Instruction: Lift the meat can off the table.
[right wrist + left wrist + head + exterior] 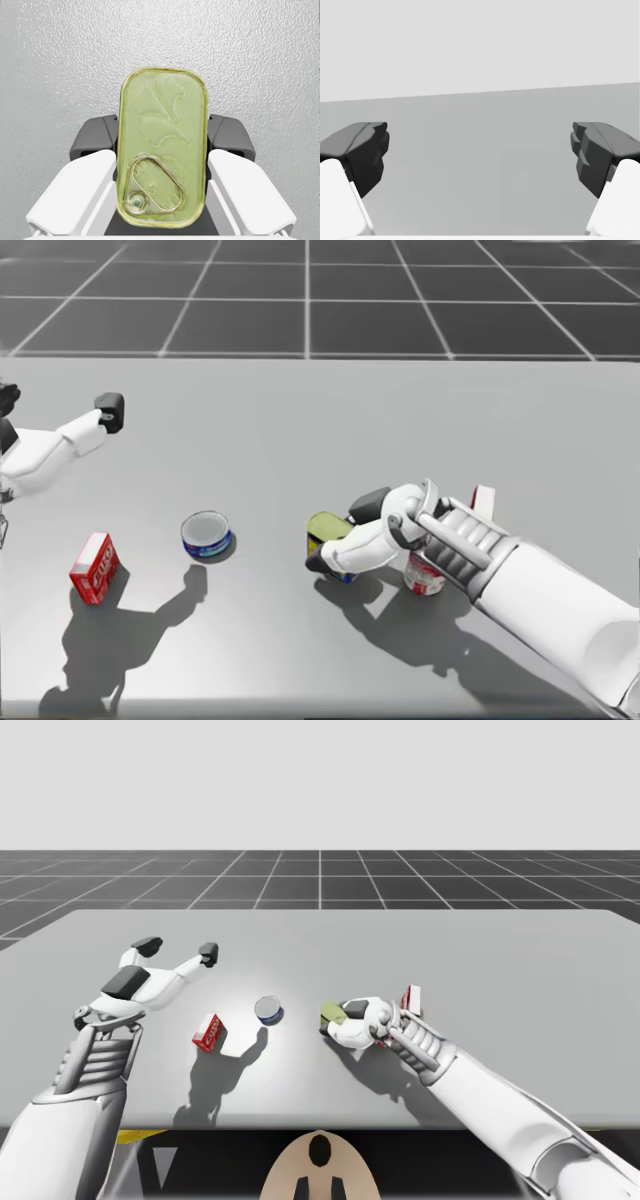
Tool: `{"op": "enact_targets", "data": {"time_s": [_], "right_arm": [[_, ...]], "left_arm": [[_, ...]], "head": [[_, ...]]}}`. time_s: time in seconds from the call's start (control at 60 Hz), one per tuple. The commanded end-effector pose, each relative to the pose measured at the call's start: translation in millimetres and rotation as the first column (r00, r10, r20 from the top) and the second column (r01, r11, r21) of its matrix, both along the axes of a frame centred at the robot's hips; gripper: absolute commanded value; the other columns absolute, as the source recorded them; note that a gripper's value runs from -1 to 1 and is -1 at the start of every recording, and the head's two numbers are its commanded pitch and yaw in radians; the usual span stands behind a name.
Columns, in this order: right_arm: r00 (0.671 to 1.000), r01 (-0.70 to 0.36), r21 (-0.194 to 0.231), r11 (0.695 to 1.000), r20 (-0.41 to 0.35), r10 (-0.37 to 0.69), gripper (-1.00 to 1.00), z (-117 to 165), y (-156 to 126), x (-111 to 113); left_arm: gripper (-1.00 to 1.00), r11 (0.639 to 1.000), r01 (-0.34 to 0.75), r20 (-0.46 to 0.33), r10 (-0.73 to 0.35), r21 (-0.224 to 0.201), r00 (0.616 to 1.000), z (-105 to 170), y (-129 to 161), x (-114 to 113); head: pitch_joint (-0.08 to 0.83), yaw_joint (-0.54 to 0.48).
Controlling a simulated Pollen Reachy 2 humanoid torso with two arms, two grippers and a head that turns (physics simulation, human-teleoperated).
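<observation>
Greenish-gold meat can gripped from both sides by right pincer, apparently resting on grey surface. Grasp done; lift remains. Empty left pincer spread wide, well apart from can.

A: What crowds the meat can?
B: A red-and-white can and a white-and-red box near one side, and a blue round can on the other.
A: Open room?
B: The far worktop.
</observation>
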State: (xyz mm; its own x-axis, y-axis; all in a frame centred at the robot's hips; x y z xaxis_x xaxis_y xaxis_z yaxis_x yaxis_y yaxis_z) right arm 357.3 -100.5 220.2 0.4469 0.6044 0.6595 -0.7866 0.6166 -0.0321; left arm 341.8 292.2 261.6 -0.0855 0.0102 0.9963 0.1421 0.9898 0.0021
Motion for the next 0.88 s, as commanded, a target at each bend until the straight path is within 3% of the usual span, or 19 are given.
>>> {"op": "enact_targets", "data": {"time_s": [0.017,0.217,0.433,0.617,0.65,0.7,0.717,0.75,0.767,0.8,0.817,0.883], "right_arm": [[0.997,0.076,-0.169,0.983,-0.007,-0.078,0.99,0,-2,0],[0.997,0.082,-0.152,0.985,-0.002,-0.083,0.98,3,-3,0],[0.991,0.118,-0.045,0.992,0.076,-0.114,1.00,43,-10,0],[0.966,0.132,0.102,0.986,0.208,-0.151,1.00,95,-16,-11],[0.947,0.134,0.139,0.981,0.272,-0.168,1.00,110,-19,-13],[0.931,0.144,0.195,0.970,0.307,-0.200,1.00,124,-23,-14],[0.908,0.149,0.246,0.958,0.350,-0.231,1.00,135,-25,-15],[0.886,0.154,0.288,0.945,0.382,-0.261,1.00,143,-28,-15],[0.862,0.151,0.344,0.927,0.413,-0.294,1.00,154,-31,-17],[0.850,0.145,0.383,0.912,0.424,-0.313,1.00,162,-33,-19],[0.820,0.139,0.421,0.897,0.458,-0.342,1.00,171,-37,-22],[0.761,0.134,0.478,0.868,0.511,-0.399,1.00,187,-41,-27]], "left_arm": [[-1.00,1.000,-0.005,0.004,0.005,-0.002,1.000,1,1,0],[-1.00,1.000,-0.009,0.003,0.009,-0.002,1.000,1,2,0],[-1.00,1.000,-0.010,0.004,0.010,0.001,1.000,0,2,1],[-1.00,1.000,-0.012,0.005,0.012,0.003,1.000,0,3,2],[-1.00,1.000,-0.013,0.008,0.013,0.003,1.000,0,3,2],[-1.00,1.000,-0.015,0.011,0.015,0.004,1.000,0,3,2],[-1.00,1.000,-0.016,0.012,0.016,0.004,1.000,0,3,1],[-1.00,1.000,-0.016,0.012,0.016,0.003,1.000,0,3,1],[-1.00,1.000,-0.016,0.013,0.016,0.003,1.000,0,3,1],[-1.00,1.000,-0.016,0.013,0.016,0.004,1.000,0,3,1],[-1.00,1.000,-0.017,0.012,0.017,0.004,1.000,0,2,1],[-1.00,1.000,-0.018,0.010,0.018,0.005,1.000,-1,2,2]], "head": [[0.460,-0.04],[0.338,-0.04],[0.311,-0.05],[0.315,-0.05],[0.315,-0.05],[0.315,-0.05],[0.315,-0.05],[0.314,-0.05],[0.314,-0.05],[0.313,-0.05],[0.312,-0.05],[0.310,-0.05]]}}
